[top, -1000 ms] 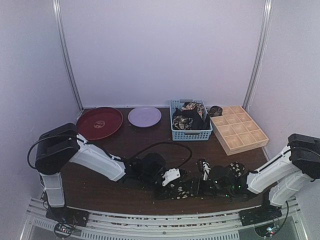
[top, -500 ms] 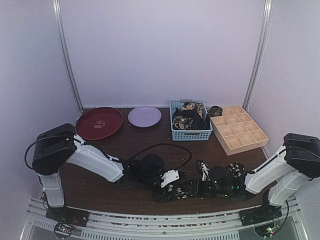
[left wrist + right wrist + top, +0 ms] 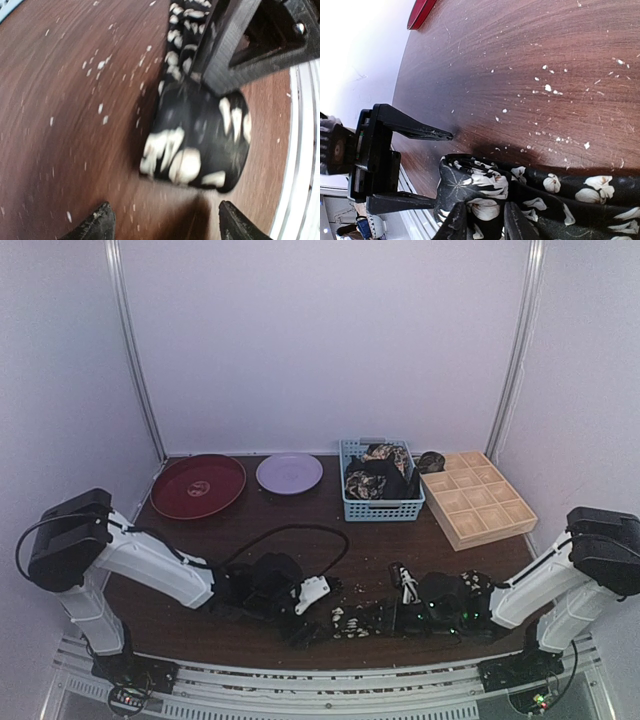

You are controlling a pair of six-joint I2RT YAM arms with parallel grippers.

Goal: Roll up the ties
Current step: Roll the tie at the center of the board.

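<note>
Tie (image 3: 195, 145) is pinched by the right gripper (image 3: 484, 222); the left gripper (image 3: 167, 227) is open. The tie is best gripped squarely and held taut.

two plates (image 3: 198, 485), basket (image 3: 383, 510), tray (image 3: 497, 531), perhaps four ties (image 3: 355, 622)

From above and behind the arm bases we look down over the whole table (image 3: 400, 545) toward the back wall. Our left wrist view sits close over the wood, facing the rolled end of the tie (image 3: 200, 145). Our right wrist view, equally near, faces that roll from the opposite side.
</note>
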